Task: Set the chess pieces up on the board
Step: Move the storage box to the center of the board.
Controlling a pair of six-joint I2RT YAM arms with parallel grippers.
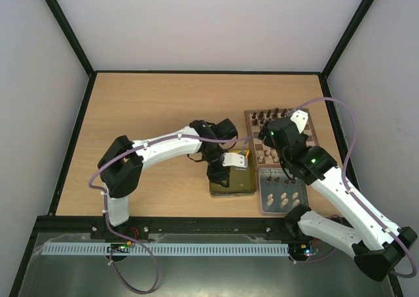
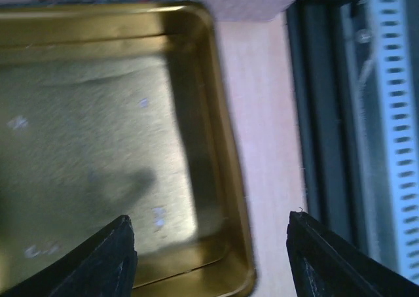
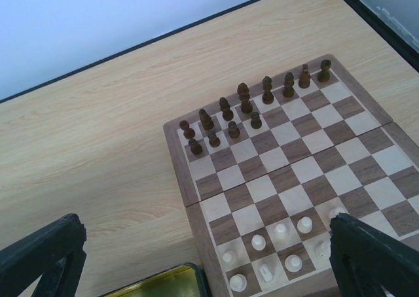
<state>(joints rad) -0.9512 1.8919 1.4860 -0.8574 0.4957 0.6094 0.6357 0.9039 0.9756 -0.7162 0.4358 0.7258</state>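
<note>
Two rows of dark brown wooden chess pieces [image 3: 245,101] are stood upright along the far edge of the square checkered wooden board [image 3: 308,146], and the left gripper [image 2: 209,220] and right gripper [image 3: 206,223] are held spread, empty.

You can read no text, label, brand, number or sign in any of the three views. The board [image 3: 288,179] shows only plain checkered squares inside an unmarked border. The gold tin [image 2: 98,114] shows you only a bare metal floor and rim, blurred in the left wrist view.
</note>
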